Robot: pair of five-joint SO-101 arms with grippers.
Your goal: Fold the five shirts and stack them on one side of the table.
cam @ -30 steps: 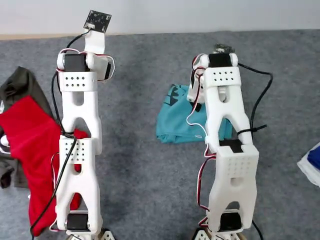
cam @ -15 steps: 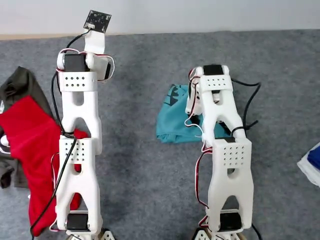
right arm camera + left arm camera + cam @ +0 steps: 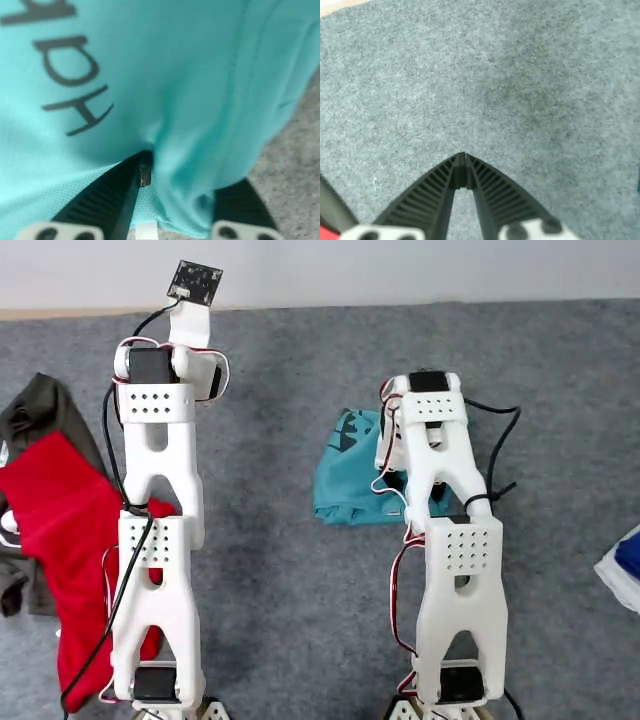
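As right jaws clamp it, teal shirt [image 3: 175, 100] — bunched between them

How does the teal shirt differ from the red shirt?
The teal shirt is a compact bundle in the middle, its cloth pinched in the right gripper. The red shirt sprawls long beside the left arm, ungripped, overlapping a dark shirt. Both lie on the grey table.

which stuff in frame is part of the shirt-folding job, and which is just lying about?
Job:
- teal shirt, pinched in the right tool
- red shirt
- dark shirt, partly under the red one
- blue garment at the table's edge

Neither, just parts of the robot:
- wrist camera at the left arm's far end
- cables
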